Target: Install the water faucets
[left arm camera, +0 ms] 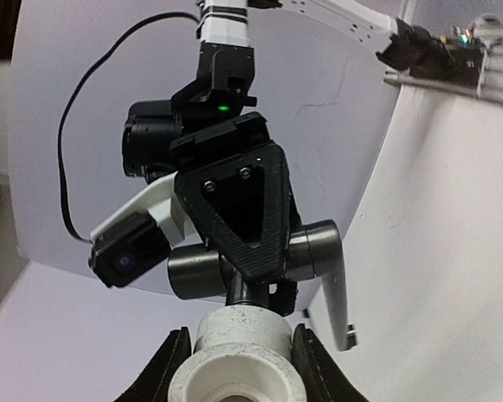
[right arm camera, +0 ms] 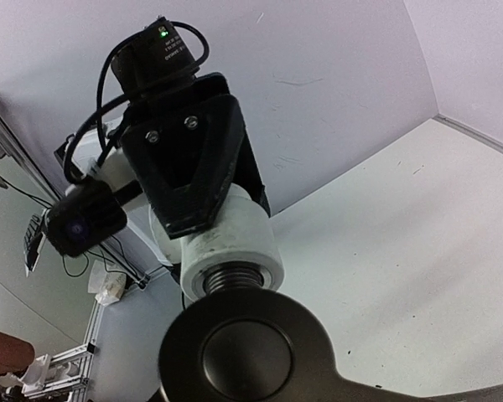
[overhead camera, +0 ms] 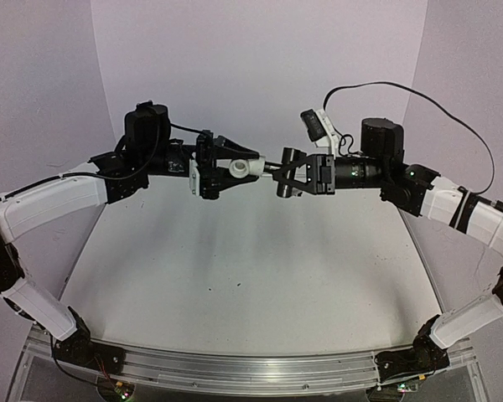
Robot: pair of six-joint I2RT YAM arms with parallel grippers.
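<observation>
Left gripper, closed firmly on the white plastic fitting, holds it in mid-air at the upper centre of the top view, well above the surface. Right gripper is clamped on the dark metal faucet, directly right of it. The faucet's threaded stem enters the fitting's end, and its lever handle points to the lower right in the left wrist view.

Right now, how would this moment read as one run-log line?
phase: joining in mid-air | left jaws: shut on white fitting | right jaws: shut on black faucet | stem: at fitting's mouth, threads showing
</observation>
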